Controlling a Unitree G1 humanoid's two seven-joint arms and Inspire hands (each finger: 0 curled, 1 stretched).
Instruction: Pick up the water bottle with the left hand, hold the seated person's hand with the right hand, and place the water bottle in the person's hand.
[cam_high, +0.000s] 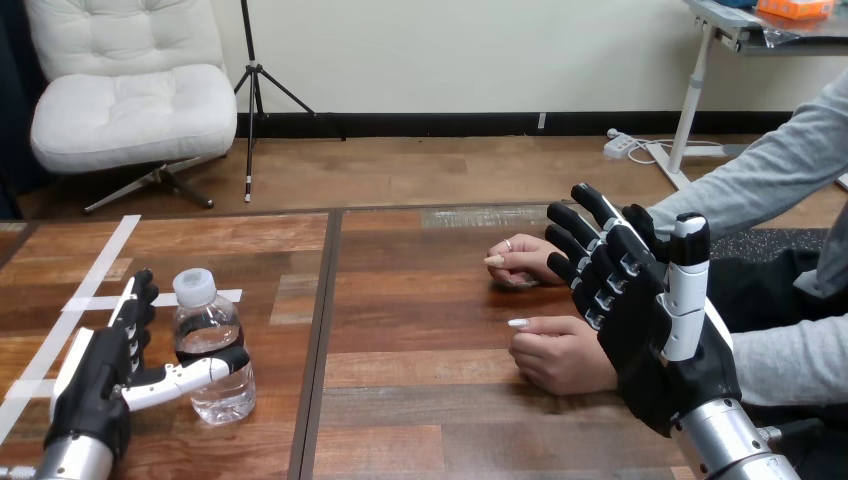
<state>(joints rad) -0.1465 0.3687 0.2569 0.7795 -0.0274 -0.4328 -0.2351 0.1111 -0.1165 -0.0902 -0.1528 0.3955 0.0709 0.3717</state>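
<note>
1. My left robot hand (95, 385) is near the front left corner of the bench (420, 400).
2. The water bottle (212, 350) stands up straight just beside this robot hand, on the side toward the middle of the bench. It is clear and has a white cap (194, 287) on top.
3. The fingers (135, 305) of my left robot hand are straight. They point toward the far edge, right next to the bottle.
4. My left thumb (180, 377) sticks out sideways across the front of the bottle, low down. The fingers are not wrapped round the bottle, so this robot hand is apart and not clamped on it. The bottle sits on the bench.
5. White tape strips (105, 262) lie flat on the bench near the left edge, behind my left robot hand.
6. My right robot hand (655, 340) is up above the bench near the right edge. Its fingers (575, 228) are spread and only a little bent. They point toward the far edge. This robot hand is apart too and grips nothing.
7. The person sits at the right edge and rests two hands on the bench.
8. The person's nearer hand (555, 355) is loosely curled. It lies just beside my right palm, which covers its wrist from where I look. I cannot tell if they touch.
9. The person's farther hand (520, 262) lies closer to the far edge, just beside my right fingertips.
10. The bottle is well apart from both of the person's hands, with the bench's dark middle seam (322, 330) between them.
</note>
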